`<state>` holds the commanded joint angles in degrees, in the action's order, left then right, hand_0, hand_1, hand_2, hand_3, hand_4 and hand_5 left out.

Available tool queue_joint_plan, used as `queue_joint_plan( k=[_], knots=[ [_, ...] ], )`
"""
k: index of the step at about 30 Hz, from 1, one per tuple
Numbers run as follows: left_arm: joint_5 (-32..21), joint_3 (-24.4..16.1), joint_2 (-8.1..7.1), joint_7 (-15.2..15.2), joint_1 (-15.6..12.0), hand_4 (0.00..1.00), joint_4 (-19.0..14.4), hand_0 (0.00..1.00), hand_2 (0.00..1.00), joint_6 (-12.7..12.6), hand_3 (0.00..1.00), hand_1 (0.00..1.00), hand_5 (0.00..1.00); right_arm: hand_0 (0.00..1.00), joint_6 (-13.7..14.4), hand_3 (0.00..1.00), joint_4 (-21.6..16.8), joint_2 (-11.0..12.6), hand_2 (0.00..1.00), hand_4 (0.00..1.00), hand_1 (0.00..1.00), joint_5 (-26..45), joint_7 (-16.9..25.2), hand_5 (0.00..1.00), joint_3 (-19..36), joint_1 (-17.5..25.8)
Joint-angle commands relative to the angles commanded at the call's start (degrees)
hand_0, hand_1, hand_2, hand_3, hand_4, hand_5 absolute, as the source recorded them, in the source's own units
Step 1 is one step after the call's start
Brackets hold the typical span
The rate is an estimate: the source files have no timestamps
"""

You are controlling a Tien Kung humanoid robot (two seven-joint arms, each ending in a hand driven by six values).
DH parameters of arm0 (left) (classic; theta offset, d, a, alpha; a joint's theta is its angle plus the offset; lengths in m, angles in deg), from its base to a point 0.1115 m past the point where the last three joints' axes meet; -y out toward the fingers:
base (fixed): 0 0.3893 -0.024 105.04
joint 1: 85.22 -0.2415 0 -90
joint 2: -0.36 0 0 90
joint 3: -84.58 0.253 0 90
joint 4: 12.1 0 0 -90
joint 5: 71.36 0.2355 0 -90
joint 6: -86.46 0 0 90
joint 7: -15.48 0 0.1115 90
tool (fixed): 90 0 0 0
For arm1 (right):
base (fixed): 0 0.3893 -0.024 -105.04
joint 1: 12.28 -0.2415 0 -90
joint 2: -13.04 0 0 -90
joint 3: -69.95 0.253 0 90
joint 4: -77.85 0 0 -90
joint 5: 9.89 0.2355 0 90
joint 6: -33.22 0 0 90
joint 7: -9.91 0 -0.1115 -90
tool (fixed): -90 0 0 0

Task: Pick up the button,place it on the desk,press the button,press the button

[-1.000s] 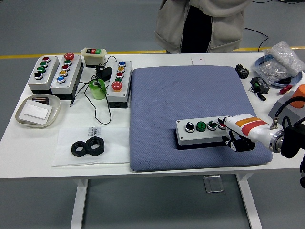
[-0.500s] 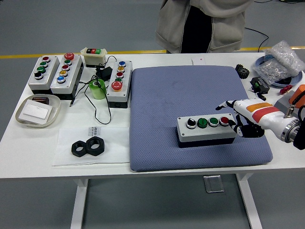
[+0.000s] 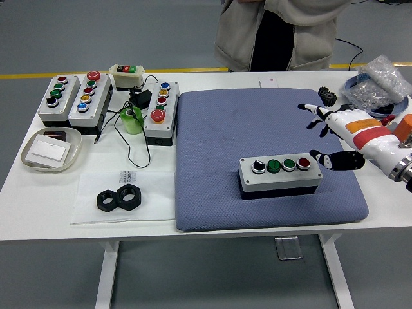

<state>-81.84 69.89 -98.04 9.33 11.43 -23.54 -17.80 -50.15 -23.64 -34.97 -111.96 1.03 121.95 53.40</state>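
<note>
Withdrawal under way: a second ago the right hand [image 3: 335, 138] lay against the red end of the four-button box [image 3: 280, 176]; half a second ago it had lifted off; now it is raised and pulled back toward the right edge, fingers [image 3: 308, 107] splayed, holding nothing. Thumb tip hangs just beside the box's right end, apart from it. Box shifted slightly between the first two pictures, unmoved since — flat on the blue mat [image 3: 225, 129], right of centre, black, green, green and red caps up. Judgement: a press on the red cap looks finished; box already placed, so either the second press is pending or the sequence is closing. Cannot tell which.

Left hand not in view.

Surface: white table [image 3: 161, 225], mat over its middle and right. Other button boxes [image 3: 76, 98] cluster at far left, well apart. Two black nuts [image 3: 119, 199] near the front edge. Person [image 3: 283, 32] standing at the far side, hands out of frame. Grey floor, yellow line behind.
</note>
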Motion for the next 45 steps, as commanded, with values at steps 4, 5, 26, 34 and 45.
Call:
queue_joint_plan(
  k=[4,5,26,34,45],
  knots=[
    [-0.1,0.1,0.00,-0.1,0.0,0.642,0.0,0.726,0.878,0.0,0.829,0.825,0.998,0.988,7.9,0.998,1.1,-1.5,0.998,0.998,0.927,6.6,2.7,0.242,1.5,1.2],
    [-0.2,0.1,-0.01,-0.1,0.0,0.642,0.0,0.726,0.878,0.0,0.829,0.825,0.998,0.988,9.3,0.998,1.3,-1.7,0.998,0.998,0.927,8.4,3.0,0.242,1.7,1.4],
    [0.7,-0.4,0.04,0.1,0.0,0.639,0.0,0.730,0.879,0.0,0.830,0.826,0.998,0.988,14.0,0.939,6.2,-7.9,0.956,0.790,0.920,55.8,14.9,0.474,9.7,8.5],
    [1.2,-0.7,0.08,0.3,-0.2,0.638,0.0,0.729,0.878,-0.1,0.830,0.826,0.998,0.974,13.2,0.899,8.7,-9.7,0.923,0.718,0.887,71.8,14.2,0.561,10.7,10.3],
    [3.0,-1.7,0.08,0.8,-0.7,0.639,0.1,0.735,0.878,-0.2,0.830,0.828,0.998,0.968,13.1,0.883,9.0,-10.5,0.915,0.669,0.877,71.9,13.5,0.599,12.0,12.5]
  ],
)
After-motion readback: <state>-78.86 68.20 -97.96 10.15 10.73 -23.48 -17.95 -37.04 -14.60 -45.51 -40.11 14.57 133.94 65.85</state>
